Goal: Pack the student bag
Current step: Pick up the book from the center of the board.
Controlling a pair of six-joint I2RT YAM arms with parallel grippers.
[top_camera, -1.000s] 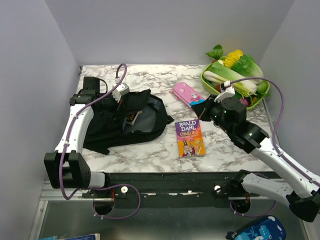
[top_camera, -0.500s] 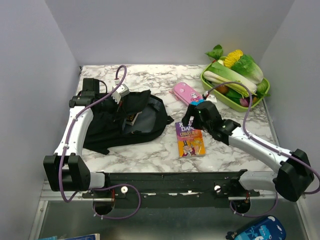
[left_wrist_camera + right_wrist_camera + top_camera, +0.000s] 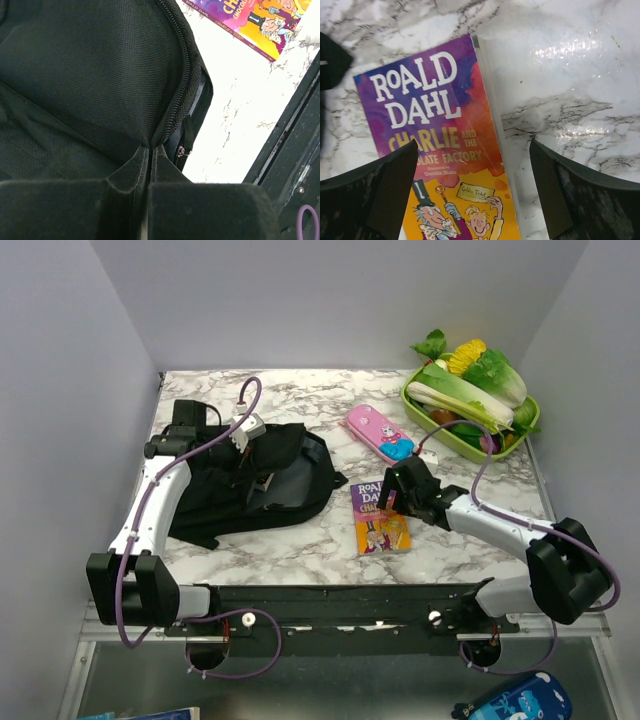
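The right pincer (image 3: 388, 485), swung down from higher up, now gapes wide over the book (image 3: 381, 528). The left pincer (image 3: 149, 155) pinches the backpack (image 3: 290, 490) on the marble table's (image 3: 300, 545) left side, between grey walls (image 3: 350, 300).

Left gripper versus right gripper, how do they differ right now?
The left gripper is shut, pinching the student bag at its zipper edge; the right gripper is open, gripping nothing. The left is at the bag, the right over the Roald Dahl book. Both point downward.
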